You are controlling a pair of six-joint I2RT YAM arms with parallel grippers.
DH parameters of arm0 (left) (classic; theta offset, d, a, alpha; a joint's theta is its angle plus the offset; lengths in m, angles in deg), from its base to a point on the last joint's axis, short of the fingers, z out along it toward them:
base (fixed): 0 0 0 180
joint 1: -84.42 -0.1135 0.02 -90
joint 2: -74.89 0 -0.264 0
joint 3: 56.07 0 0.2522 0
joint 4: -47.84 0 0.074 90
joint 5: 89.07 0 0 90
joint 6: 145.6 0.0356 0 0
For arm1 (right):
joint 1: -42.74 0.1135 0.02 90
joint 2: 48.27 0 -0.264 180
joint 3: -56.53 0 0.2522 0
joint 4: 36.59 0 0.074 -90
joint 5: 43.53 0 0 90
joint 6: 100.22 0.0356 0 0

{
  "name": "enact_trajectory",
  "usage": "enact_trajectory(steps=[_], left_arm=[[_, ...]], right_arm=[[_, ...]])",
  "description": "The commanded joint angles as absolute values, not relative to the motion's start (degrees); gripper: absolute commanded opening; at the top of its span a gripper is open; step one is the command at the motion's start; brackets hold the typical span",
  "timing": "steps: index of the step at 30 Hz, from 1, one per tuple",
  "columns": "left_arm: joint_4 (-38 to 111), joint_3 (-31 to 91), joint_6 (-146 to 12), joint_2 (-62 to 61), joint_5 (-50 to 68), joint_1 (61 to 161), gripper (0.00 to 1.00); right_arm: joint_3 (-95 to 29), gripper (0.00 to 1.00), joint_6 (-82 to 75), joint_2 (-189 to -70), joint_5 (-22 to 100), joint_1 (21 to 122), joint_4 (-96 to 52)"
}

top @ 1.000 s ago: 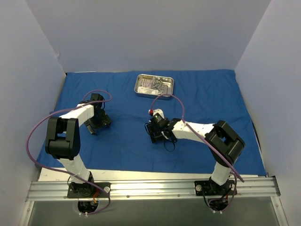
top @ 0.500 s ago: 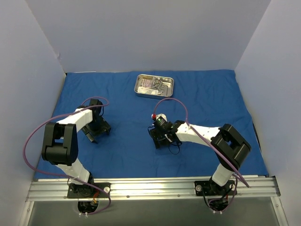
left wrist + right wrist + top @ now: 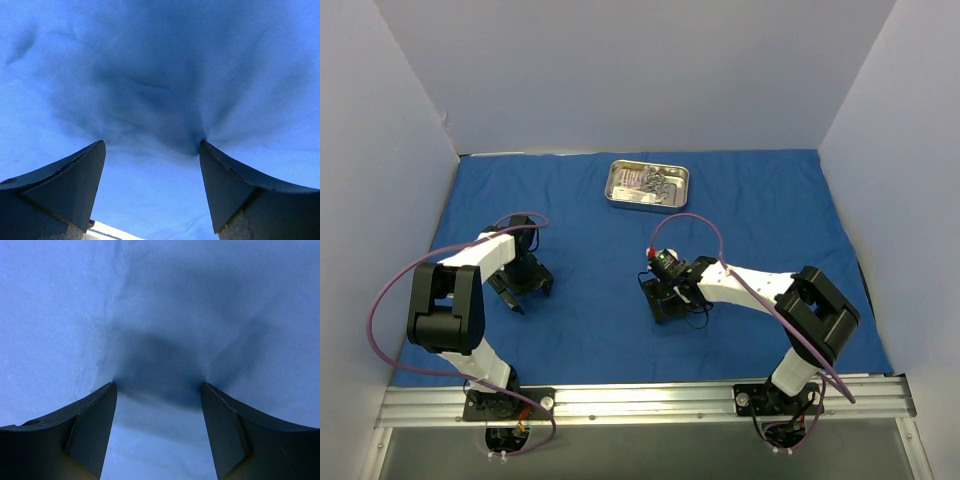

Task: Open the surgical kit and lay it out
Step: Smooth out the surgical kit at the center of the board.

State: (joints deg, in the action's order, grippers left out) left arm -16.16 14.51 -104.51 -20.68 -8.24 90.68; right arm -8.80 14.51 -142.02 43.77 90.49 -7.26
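Across the middle of the overhead view, the blue cloth (image 3: 760,200) lies spread flat and covers nearly the whole bench (image 3: 620,371), with only a pale strip of bench showing at its near edge. In the upper middle of the frame, the steel tray (image 3: 648,183) sits on the cloth, with a jumble of small metal instruments (image 3: 655,180) heaped inside; they are too small to tell apart.

At lower left, the left arm (image 3: 480,258) bends down to the cloth, well away from the tray. Its own camera shows the jaws apart, tips down on the cloth (image 3: 150,60). Creases fan out from the right-hand tip, and a dark shadow sits between the two. Nothing is gripped.

Just below centre, the right arm (image 3: 750,283) reaches in from the lower right and also points down at bare cloth. Its camera shows the jaws apart, tips at the cloth (image 3: 150,295), a faint fold running up the fabric above the left tip and shadow pooled between them. Nothing is gripped here either.
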Motion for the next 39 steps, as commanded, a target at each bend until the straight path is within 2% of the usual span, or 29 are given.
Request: enact_trajectory(steps=[1, 6, 9, 13, 20, 24, 39], left_arm=[[-23.66, 13.93, -103.41, -20.82, -12.61, 90.05, 0.85], [-25.68, 21.4, -102.45, -19.68, -14.54, 90.22, 0.9], [-25.86, 26.83, -101.22, -19.59, -15.33, 90.66, 0.93], [-21.84, 31.42, -97.8, -19.94, -15.42, 91.1, 0.96], [-15.93, 35.56, -94.63, -23.97, -14.98, 91.19, 0.97], [-15.32, 37.76, -93.92, -27.41, -14.89, 91.1, 0.97], [-14.0, 31.87, -96.56, -31.98, -14.72, 85.39, 0.97]], right_arm=[[-7.58, 0.64, 16.77, -142.14, 40.39, 91.52, 2.74], [-14.7, 0.64, 15.8, -139.06, 50.06, 89.51, 6.43], [-17.26, 0.65, 16.93, -136.96, 53.66, 83.37, 7.23], [-17.53, 0.67, 18.78, -134.76, 56.39, 70.89, 7.4], [-13.23, 0.68, 21.06, -133.43, 55.43, 43.24, 3.45], [-10.59, 0.67, 24.14, -133.7, 53.85, 32.58, 0.29], [3.29, 0.66, 28.98, -132.47, 55.26, 14.1, -3.5]])
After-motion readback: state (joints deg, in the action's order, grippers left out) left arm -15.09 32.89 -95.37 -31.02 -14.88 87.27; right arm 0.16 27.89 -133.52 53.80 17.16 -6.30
